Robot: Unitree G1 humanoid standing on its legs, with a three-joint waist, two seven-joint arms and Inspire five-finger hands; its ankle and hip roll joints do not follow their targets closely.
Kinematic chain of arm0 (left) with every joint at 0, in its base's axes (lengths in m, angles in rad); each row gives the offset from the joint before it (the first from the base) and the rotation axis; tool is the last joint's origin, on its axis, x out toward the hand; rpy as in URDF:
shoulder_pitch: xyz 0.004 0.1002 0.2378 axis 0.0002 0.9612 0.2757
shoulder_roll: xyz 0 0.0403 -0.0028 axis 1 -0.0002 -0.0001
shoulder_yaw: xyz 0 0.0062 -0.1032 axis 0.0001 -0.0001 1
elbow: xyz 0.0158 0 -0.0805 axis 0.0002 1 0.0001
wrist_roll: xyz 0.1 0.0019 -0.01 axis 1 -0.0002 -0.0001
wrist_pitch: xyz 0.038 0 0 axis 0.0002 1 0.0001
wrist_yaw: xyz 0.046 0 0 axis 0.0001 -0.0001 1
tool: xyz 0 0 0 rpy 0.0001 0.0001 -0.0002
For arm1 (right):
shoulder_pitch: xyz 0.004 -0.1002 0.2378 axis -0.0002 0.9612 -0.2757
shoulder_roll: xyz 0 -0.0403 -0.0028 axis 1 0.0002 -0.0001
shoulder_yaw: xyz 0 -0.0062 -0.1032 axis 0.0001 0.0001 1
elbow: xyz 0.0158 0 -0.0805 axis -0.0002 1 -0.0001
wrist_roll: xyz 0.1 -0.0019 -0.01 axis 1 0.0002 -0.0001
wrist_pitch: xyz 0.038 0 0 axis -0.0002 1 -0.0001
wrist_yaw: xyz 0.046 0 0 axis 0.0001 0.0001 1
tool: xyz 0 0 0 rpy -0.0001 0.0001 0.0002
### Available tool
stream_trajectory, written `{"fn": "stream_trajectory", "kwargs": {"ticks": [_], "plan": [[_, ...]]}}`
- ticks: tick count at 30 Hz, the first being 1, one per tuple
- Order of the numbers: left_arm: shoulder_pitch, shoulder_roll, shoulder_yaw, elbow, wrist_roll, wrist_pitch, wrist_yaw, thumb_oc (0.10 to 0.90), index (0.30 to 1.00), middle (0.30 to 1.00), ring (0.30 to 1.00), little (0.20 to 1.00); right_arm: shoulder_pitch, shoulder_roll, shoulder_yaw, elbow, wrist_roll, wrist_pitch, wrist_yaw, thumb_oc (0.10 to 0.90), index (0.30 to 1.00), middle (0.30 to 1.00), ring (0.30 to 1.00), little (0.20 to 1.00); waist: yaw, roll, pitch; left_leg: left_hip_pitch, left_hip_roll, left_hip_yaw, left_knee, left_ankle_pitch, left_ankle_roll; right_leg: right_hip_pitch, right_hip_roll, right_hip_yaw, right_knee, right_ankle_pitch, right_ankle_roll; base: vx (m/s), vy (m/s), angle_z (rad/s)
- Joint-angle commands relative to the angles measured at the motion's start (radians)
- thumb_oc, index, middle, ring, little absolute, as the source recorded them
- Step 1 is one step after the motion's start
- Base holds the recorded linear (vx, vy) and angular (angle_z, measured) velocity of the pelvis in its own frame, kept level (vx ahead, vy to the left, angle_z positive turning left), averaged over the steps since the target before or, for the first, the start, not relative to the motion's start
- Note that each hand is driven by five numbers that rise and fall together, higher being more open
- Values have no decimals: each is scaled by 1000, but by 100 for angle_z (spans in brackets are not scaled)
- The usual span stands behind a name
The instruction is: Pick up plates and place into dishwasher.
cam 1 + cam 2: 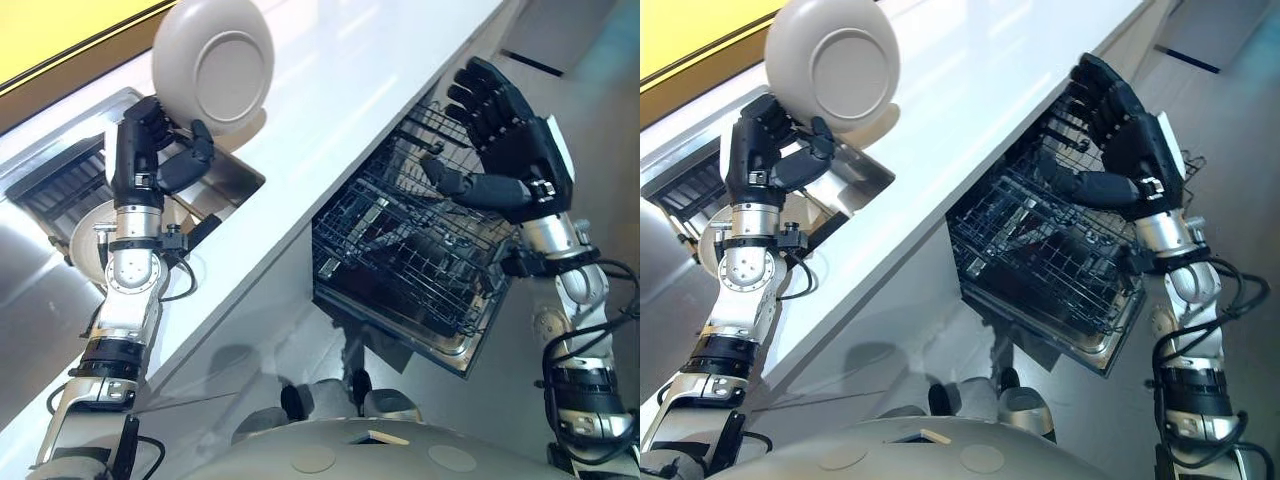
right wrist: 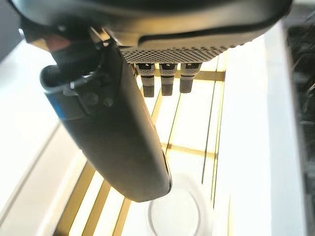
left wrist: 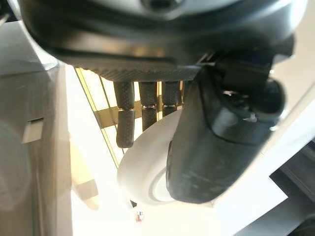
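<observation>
White countertop point(image 1: 350, 90) runs as a broad band across the scene, and it separates the two halves of the job. On the robot's right, below the counter's front edge, the dishwasher's dark wire rack point(image 1: 410, 250) is pulled out over the open door. On the robot's left, set into the counter, is a steel sink point(image 1: 215, 180) with another pale dish point(image 1: 85, 240) lying in it. The left hand point(image 1: 160, 150) is raised above the sink, gripping a plate point(image 1: 215, 65) by its lower rim, thumb on one face and fingers curled behind. The plate stands nearly on edge, its underside and round foot ring turned toward the camera. It is round, matte, off-white and looks clean. The rack lies well apart from it, across the counter to the right and lower. The right hand point(image 1: 505, 130) hangs over the rack with fingers spread open, holding nothing, and is much the nearer hand to the dishwasher.
</observation>
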State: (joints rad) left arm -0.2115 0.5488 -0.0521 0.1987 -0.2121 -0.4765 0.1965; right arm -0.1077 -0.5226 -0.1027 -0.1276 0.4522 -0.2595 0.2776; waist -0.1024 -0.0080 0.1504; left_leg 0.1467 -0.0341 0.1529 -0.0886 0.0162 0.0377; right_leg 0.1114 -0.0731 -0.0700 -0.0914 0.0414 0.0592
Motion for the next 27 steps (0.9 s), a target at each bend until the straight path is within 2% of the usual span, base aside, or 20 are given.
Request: {"fn": "stream_trajectory", "kwargs": {"ticks": [1,3,5,8,13,17,22,27], "plan": [[-204,34,-53,-91,50,-98,-28,100,300,300,300,200,-186,-68,-18,-65,36,-92,-72,800,900,900,900,900,37,19,-96,-1,-26,-49,56,-133,5,-41,67,-40,142,-152,3,37,-35,25],[-226,52,-97,-109,81,-94,-89,100,300,300,300,200,-248,-69,17,-62,89,-65,-43,800,900,900,900,900,50,20,-102,2,-27,-61,49,-129,2,-33,67,-50,138,-154,2,31,-32,21],[-243,72,-122,-105,92,-100,-131,100,300,300,300,200,-283,-76,42,-51,108,-65,-28,800,900,900,900,900,56,21,-104,4,-28,-68,47,-127,0,-29,67,-57,136,-155,1,25,-19,22],[-277,113,-154,-95,129,-108,-149,100,300,300,300,200,-341,-90,77,-19,130,-47,-37,800,900,900,900,900,65,20,-110,5,-27,-74,44,-125,-3,-22,66,-65,131,-156,1,22,-10,15],[-322,206,-184,-96,247,-138,-98,100,300,300,300,200,-416,-136,102,72,112,-83,-128,800,900,900,900,900,85,19,-122,5,-26,-85,40,-120,-6,-7,66,-83,125,-161,-3,26,-3,13],[-328,252,-177,-103,367,-165,-30,100,300,300,300,200,-430,-153,98,104,131,-88,-127,800,900,900,900,900,93,19,-128,6,-27,-92,36,-117,-6,0,66,-89,123,-164,-6,23,9,13],[-336,306,-165,-96,447,-182,-8,100,300,300,300,200,-445,-190,103,146,183,-29,-23,800,900,900,900,900,103,18,-135,7,-28,-101,28,-111,-7,7,65,-96,119,-166,-7,22,14,12],[-315,357,-129,-101,455,-201,-8,100,300,300,300,200,-429,-261,132,204,261,103,208,800,900,900,900,900,112,12,-144,5,-29,-111,19,-101,-9,8,61,-106,119,-167,-8,13,4,6]]}}
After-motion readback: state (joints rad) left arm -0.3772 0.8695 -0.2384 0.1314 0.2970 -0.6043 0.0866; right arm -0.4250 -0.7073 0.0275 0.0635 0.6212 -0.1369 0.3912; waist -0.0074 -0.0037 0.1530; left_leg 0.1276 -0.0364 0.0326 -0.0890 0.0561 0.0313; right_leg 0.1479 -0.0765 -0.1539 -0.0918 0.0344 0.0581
